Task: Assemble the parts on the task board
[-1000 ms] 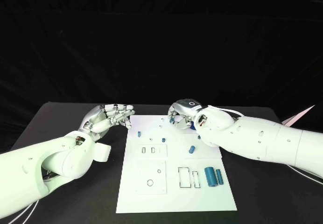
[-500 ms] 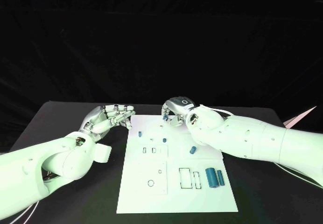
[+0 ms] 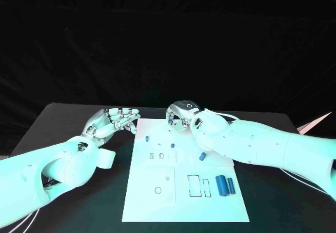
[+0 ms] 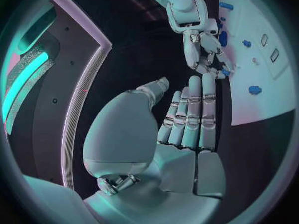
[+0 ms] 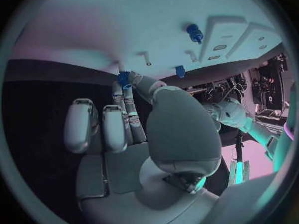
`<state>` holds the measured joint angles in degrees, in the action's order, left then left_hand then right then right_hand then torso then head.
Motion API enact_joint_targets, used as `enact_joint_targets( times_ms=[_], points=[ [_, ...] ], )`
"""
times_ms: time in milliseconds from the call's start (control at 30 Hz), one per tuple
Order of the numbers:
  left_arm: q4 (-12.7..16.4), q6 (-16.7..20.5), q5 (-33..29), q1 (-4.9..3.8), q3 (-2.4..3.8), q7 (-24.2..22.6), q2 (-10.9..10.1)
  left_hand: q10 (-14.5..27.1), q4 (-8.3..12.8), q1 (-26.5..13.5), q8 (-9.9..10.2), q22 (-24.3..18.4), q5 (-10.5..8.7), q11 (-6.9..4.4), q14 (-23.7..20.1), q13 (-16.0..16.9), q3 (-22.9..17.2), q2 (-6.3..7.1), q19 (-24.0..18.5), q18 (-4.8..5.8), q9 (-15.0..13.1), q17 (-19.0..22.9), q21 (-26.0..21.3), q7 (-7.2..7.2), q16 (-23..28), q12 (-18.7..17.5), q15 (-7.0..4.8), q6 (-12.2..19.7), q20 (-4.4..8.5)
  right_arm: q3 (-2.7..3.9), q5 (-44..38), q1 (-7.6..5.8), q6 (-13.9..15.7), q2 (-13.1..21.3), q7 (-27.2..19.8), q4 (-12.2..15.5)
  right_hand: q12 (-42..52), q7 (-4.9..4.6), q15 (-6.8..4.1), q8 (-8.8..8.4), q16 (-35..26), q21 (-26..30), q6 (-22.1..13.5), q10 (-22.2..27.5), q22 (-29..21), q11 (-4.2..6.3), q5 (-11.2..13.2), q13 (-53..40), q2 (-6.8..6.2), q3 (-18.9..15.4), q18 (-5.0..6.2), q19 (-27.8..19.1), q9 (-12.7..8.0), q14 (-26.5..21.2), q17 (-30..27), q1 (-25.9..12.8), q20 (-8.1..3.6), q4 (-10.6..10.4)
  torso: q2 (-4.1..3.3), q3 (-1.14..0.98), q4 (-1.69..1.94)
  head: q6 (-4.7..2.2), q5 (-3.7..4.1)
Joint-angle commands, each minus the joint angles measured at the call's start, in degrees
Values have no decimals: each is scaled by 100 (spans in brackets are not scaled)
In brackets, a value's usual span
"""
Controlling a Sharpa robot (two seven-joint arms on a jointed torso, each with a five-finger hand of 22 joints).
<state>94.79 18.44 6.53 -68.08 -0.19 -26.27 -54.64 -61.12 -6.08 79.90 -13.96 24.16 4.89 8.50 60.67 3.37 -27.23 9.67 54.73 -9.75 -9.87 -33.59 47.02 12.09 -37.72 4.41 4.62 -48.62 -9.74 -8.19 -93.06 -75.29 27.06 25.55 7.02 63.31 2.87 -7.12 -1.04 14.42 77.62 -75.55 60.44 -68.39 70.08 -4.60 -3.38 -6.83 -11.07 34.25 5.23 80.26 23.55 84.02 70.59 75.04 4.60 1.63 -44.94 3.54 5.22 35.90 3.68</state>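
Note:
The white task board [image 3: 183, 208] lies in the middle of the black table. My right hand [image 3: 181, 115] hovers over the board's far edge and pinches a small blue part [image 5: 123, 79] between thumb and a finger, close to the board surface [image 5: 93, 40]. The left wrist view catches that hand [image 4: 204, 52] over the board [image 4: 277, 92] too. My left hand [image 3: 112, 122] stays just off the board's far left corner, its fingers [image 4: 193, 112] straight and side by side, holding nothing. Small blue parts [image 3: 147, 138] [image 3: 172, 145] [image 3: 202, 156] sit on the board's far half.
Two blue cylinders [image 3: 220, 185] [image 3: 230, 184] lie side by side at the board's right, beside two outlined slots [image 3: 194, 185]. Smaller slots [image 3: 156, 156] and a round hole [image 3: 158, 190] mark the left half. A pale object [image 3: 315, 121] lies at the table's right edge.
My right hand has shifted leftward along the board's far edge with the blue part in its pinch. The left hand has kept its place.

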Motion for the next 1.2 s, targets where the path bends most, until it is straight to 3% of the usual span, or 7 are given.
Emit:
enact_joint_targets(
  times_ms=[33, 233, 567, 867, 1200],
  points=[
    [18, -20, -3, -14, 5, -2, 5, 32, 22, -132, 90, 90, 63, 24, -85, 64, -273, 18, -126, -69, -114, -87, 90, 29, -95, -59, -20, 38, 21, -5, -17, 9, -75, 6, -2, -14, 143, -7, -24, 170, 83, -126, 45, -480, 91, 140, -72, -289, 352, 312, -124, 94, 97, 268, 96, 161, 3, 105, -8, 16, 30, 19, 2],
    [20, -19, -3, -21, 5, 2, -6, 32, 22, -132, 90, 90, 63, 24, -85, 64, -273, 18, -126, -69, -114, -87, 90, 29, -95, -59, -20, 38, 21, -6, -34, 10, -146, 38, 21, -17, 139, -8, -23, 172, 96, -142, 40, -478, 114, 138, -71, -291, 352, 314, -128, 103, 106, 271, 112, 155, 4, 110, -19, 14, 11, 15, -12],
    [-1, -21, -3, -28, 5, 6, -14, 32, 22, -132, 90, 90, 63, 24, -85, 64, -273, 18, -126, -69, -114, -87, 90, 29, -95, -59, -20, 38, 21, -7, -110, 11, -122, 78, 79, 18, 137, -9, -22, 175, 99, -144, 37, -480, 117, 138, -71, -294, 351, 316, -129, 103, 114, 272, 114, 151, 5, 115, -36, 13, 36, 19, -5],
    [-16, -19, -3, -29, 5, 9, -26, 32, 22, -132, 90, 90, 63, 24, -85, 64, -273, 18, -126, -69, -114, -87, 90, 29, -95, -59, -20, 38, 21, -7, -146, 17, -96, 133, 100, 105, 137, -9, -22, 178, 102, -148, 37, -482, 122, 138, -70, -296, 349, 316, -129, 104, 119, 272, 116, 150, 5, 119, -49, 10, 17, 17, -18],
    [-77, -29, -7, -29, 4, 11, 5, 46, 22, -132, 96, 97, 62, 27, -95, 65, -274, 19, -137, -70, -116, -95, 103, 30, -105, -58, -17, 48, 18, -7, -187, 23, -19, 174, 151, 150, 136, -10, -22, 181, 107, -151, 37, -483, 128, 138, -69, -298, 347, 316, -130, 106, 125, 273, 122, 146, 6, 123, -55, 18, 23, 13, 0]
  ],
)
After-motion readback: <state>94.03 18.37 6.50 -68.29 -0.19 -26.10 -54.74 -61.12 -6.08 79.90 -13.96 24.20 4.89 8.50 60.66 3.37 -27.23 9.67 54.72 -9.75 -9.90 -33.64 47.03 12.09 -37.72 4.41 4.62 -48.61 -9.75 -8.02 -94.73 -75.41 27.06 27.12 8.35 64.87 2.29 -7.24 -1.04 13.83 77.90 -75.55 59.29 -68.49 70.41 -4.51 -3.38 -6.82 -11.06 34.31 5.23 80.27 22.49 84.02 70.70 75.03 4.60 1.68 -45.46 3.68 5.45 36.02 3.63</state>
